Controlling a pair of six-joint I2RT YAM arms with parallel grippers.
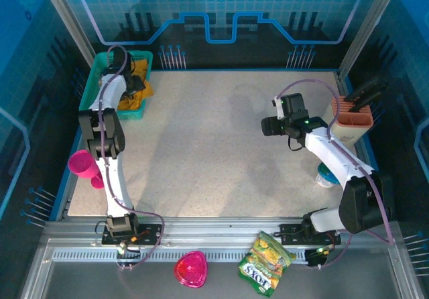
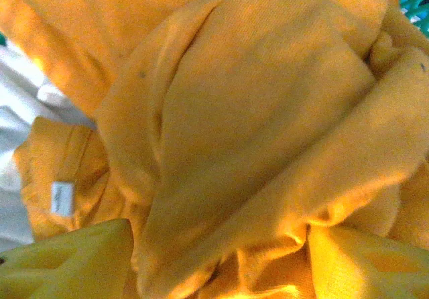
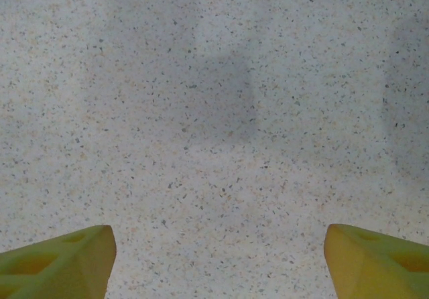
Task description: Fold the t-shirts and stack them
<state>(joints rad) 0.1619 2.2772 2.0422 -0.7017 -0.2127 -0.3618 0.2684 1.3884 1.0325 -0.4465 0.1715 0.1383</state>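
A mustard-orange t-shirt (image 1: 142, 92) lies crumpled in the teal basket (image 1: 90, 91) at the table's far left corner. My left gripper (image 1: 134, 84) reaches down into that basket. In the left wrist view the t-shirt (image 2: 268, 111) spreads in thick folds, and a bunched ridge of it fills the space between my left gripper's (image 2: 221, 245) yellow fingers (image 2: 67, 259), touching both. A small white label (image 2: 62, 198) shows on the cloth. My right gripper (image 1: 268, 126) hovers over the bare table right of centre. In its wrist view the right gripper (image 3: 218, 245) stands open with only tabletop between its fingers (image 3: 67, 262).
A pink goblet (image 1: 82, 163) lies at the table's left edge. An orange-topped container (image 1: 352, 114) and a small teal-and-white object (image 1: 326, 175) stand at the right edge. A pink bowl (image 1: 190, 269) and a snack bag (image 1: 266, 262) lie on the front rail. White cloth (image 2: 20, 98) lies beside the t-shirt.
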